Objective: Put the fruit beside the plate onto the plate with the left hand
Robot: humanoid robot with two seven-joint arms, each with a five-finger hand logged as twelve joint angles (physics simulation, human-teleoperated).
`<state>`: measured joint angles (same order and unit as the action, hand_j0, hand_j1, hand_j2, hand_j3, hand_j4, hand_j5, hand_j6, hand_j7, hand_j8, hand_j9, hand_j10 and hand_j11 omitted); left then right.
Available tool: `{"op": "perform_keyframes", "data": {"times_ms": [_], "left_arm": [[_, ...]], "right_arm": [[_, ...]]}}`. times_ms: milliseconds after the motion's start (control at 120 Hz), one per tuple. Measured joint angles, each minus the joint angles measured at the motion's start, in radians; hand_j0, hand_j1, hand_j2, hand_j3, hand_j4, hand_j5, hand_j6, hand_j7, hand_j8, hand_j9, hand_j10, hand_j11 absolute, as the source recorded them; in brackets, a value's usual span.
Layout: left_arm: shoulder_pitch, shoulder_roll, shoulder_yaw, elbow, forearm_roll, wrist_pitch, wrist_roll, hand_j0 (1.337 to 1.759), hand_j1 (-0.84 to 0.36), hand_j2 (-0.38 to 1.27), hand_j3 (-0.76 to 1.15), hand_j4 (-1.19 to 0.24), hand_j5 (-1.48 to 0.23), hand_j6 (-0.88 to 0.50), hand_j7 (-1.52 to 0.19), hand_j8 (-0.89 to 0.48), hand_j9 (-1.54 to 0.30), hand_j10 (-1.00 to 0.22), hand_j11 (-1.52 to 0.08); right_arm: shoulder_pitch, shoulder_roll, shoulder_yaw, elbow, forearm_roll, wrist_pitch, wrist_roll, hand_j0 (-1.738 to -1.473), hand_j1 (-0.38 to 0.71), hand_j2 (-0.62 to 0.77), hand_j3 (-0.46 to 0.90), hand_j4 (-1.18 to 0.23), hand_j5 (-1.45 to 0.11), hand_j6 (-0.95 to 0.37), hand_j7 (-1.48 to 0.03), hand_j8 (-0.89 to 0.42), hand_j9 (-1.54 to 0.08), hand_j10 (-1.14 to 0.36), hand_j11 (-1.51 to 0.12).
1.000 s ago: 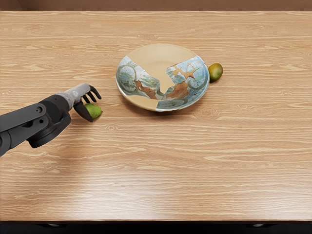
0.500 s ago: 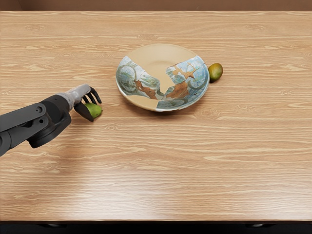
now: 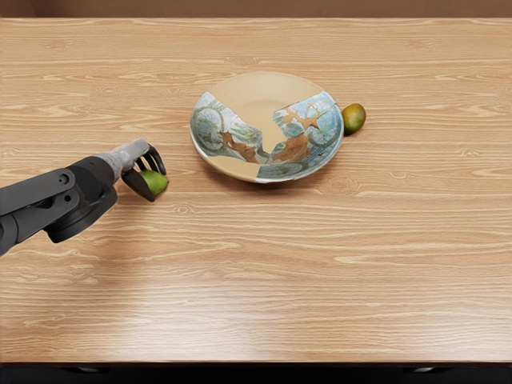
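Your left hand (image 3: 138, 166) is clasping the green fruit (image 3: 157, 183).
It is sitting well left of the plate (image 3: 256, 94); another fruit (image 3: 353, 118) is touching the plate's right rim.

The left hand (image 3: 141, 165) has a pale silver-grey back with a soft metallic sheen. Its fingers (image 3: 161, 166) are short, slim and black, and the thumb (image 3: 138, 184) below them is black and broader. Just behind the hand the grey shell meets the wrist (image 3: 90, 194), a bulbous, matte black housing rounded like a ball joint. Further back from it runs the forearm (image 3: 30, 205), a flat-sided charcoal linkage with a lighter band of reflected light along its upper edge.
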<state>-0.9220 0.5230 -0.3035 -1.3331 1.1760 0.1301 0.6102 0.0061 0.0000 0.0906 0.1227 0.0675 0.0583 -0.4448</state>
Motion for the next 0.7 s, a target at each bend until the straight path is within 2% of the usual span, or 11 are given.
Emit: {"op": "perform_keyframes", "data": {"times_ms": [342, 492, 700], "left_arm": [[-0.002, 0.003, -0.003, -0.001, -0.034, -0.001, -0.001, 1.65, -0.27, 0.29, 0.0, -0.78, -0.98, -0.38, -1.01, -0.4, -1.03, -0.57, -1.05], [-0.011, 0.004, -0.011, -0.002, -0.066, -0.014, -0.001, 1.651, -0.3, 0.33, 0.0, -0.78, -1.09, -0.31, -1.07, -0.33, -1.07, -0.53, -1.09], [-0.03, 0.041, -0.019, -0.009, -0.108, -0.024, -0.001, 1.651, -0.32, 0.34, 0.0, -0.78, -1.16, -0.27, -1.11, -0.3, -1.1, -0.5, -1.11]], "right_arm": [[0.0, 0.0, 0.002, 0.0, 0.0, 0.0, 0.0, -1.658, -0.35, 0.0, 0.0, 0.0, 0.0, 0.0, 0.0, 0.0, 0.0, 0.0, 0.0], [0.0, 0.0, 0.002, 0.0, 0.001, 0.0, 0.0, -1.658, -0.35, 0.0, 0.0, 0.0, 0.0, 0.0, 0.0, 0.0, 0.0, 0.0, 0.0], [0.002, 0.0, 0.002, 0.0, 0.001, 0.0, 0.0, -1.658, -0.35, 0.0, 0.0, 0.0, 0.0, 0.0, 0.0, 0.0, 0.0, 0.0, 0.0]]}}
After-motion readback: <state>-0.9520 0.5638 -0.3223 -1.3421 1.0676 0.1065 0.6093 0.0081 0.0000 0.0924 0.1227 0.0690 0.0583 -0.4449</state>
